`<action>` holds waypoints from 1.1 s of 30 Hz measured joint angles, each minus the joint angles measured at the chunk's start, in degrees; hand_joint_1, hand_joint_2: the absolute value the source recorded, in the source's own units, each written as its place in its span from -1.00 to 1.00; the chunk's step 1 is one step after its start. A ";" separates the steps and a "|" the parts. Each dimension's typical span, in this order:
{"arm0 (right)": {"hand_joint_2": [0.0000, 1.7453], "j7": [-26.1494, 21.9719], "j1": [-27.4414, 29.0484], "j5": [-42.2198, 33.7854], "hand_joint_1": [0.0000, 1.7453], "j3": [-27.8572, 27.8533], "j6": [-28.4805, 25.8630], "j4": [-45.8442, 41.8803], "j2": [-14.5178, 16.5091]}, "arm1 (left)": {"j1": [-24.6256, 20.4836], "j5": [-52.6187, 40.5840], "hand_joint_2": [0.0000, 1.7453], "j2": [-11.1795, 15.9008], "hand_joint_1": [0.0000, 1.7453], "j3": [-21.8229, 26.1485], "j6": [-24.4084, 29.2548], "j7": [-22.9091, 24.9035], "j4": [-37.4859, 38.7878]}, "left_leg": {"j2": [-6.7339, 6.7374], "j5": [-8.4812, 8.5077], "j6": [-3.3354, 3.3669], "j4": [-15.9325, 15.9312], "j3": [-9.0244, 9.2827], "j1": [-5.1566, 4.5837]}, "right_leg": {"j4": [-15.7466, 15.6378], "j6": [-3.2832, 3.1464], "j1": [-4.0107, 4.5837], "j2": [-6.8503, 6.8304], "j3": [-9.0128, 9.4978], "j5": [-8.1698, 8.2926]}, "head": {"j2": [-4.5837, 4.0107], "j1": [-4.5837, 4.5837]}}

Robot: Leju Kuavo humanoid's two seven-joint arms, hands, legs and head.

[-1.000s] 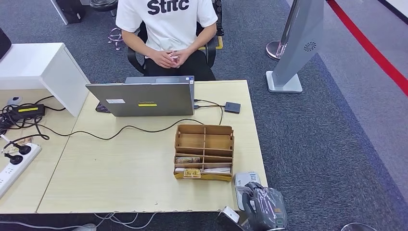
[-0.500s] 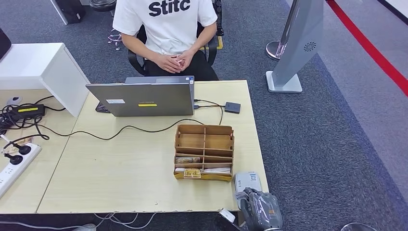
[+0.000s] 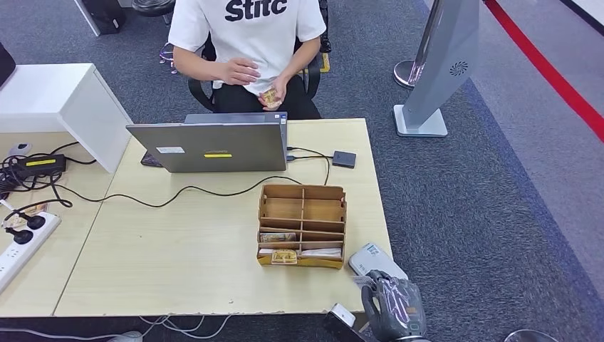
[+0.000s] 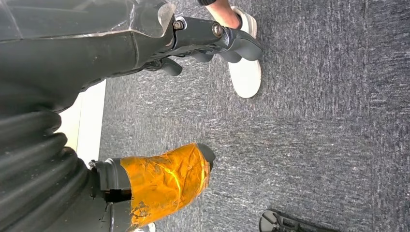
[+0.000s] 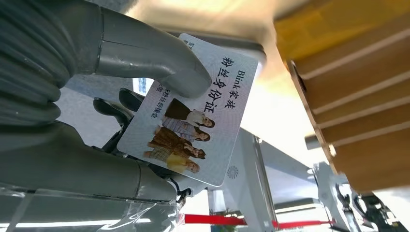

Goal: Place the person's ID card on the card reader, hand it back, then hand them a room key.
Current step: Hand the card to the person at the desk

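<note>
- Since a second ago the right hand [image 3: 393, 308] has drawn back a little from the card reader [image 3: 375, 258] at the table's near right corner; the reader's pale top now lies more exposed and skewed, though whether the reader itself was nudged I can't say for sure.
- The ID card [image 5: 191, 111] is pinched in that hand, thumb [image 5: 159, 63] pressed on its printed face, darker fingers behind it. So it is off the reader, and I judge the hand-back is the step now due.
- The person [image 3: 246, 32] across the table has unclasped their hands: one is raised, the other holds a small yellowish thing [image 3: 269, 97].
- The left hand [image 4: 159, 179] hangs over the carpet, holding nothing; how wide its fingers sit I cannot tell.
- The wooden organiser [image 3: 303, 224] stands just beside the reader. Its far compartments look empty; the near slots hold a few flat card-like items, presumably room keys.
- A laptop [image 3: 214, 146] stands between robot and person.
</note>
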 joint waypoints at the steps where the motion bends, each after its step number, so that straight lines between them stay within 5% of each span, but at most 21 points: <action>1: 1.00 -0.16 0.14 -0.03 1.00 -0.05 -0.05 -0.58 0.00 | 0.00 0.01 1.00 0.00 -1.00 0.15 0.00 0.02 0.00 | 0.00 0.00 0.00 0.00 0.00 0.00 | 0.00 0.00 0.00 0.00 0.00 0.00 | 0.00 0.01; 8: 1.00 -4.28 2.05 -2.76 1.00 -0.76 -1.79 -8.49 -0.11 | 0.04 0.26 1.00 -0.05 -1.00 0.95 0.07 0.08 0.00 | 0.00 0.00 0.00 0.00 -0.02 0.00 | 0.00 0.00 0.00 0.00 0.00 0.00 | 0.00 0.00; 13: 1.00 -8.70 1.09 -6.95 1.00 -0.32 2.85 -13.75 -0.20 | 0.04 -0.81 1.00 -0.05 -1.00 1.60 -0.08 0.10 0.00 | 0.02 0.00 0.00 0.00 -0.03 0.00 | 0.01 0.00 0.00 0.03 0.01 0.01 | 0.00 0.01; 17: 1.00 -11.44 -5.11 -10.25 1.00 0.70 10.36 -13.17 0.84 | -0.33 -2.68 1.00 -0.03 -1.00 1.61 -0.57 0.10 0.00 | 0.05 0.08 -0.02 0.00 0.00 0.01 | 0.03 -0.01 0.01 0.07 0.02 0.06 | 0.00 0.01; 22: 1.00 -8.49 -16.94 -17.91 1.00 0.73 19.22 -7.30 4.51 | -0.86 -5.02 1.00 0.02 -1.00 1.58 -1.19 0.01 0.00 | 0.07 0.29 -0.06 0.00 -0.03 0.01 | 0.10 -0.07 0.01 0.08 -0.06 0.24 | 0.00 0.01; 31: 1.00 -3.16 -30.16 -22.16 1.00 0.73 22.24 3.70 10.07 | -1.48 -7.25 1.00 0.04 -1.00 1.21 -1.78 -0.09 0.00 | 0.03 0.36 -0.10 0.00 -0.08 0.01 | 0.15 -0.08 0.01 0.06 -0.12 0.27 | 0.00 0.01; 33: 1.00 -1.36 -32.96 -22.82 0.75 0.72 22.68 6.51 11.42 | -1.72 -7.85 1.00 0.04 -1.00 0.96 -1.85 -0.07 0.00 | 0.03 0.36 -0.11 0.00 -0.09 0.01 | 0.15 -0.08 0.01 0.06 -0.14 0.28 | 0.00 0.01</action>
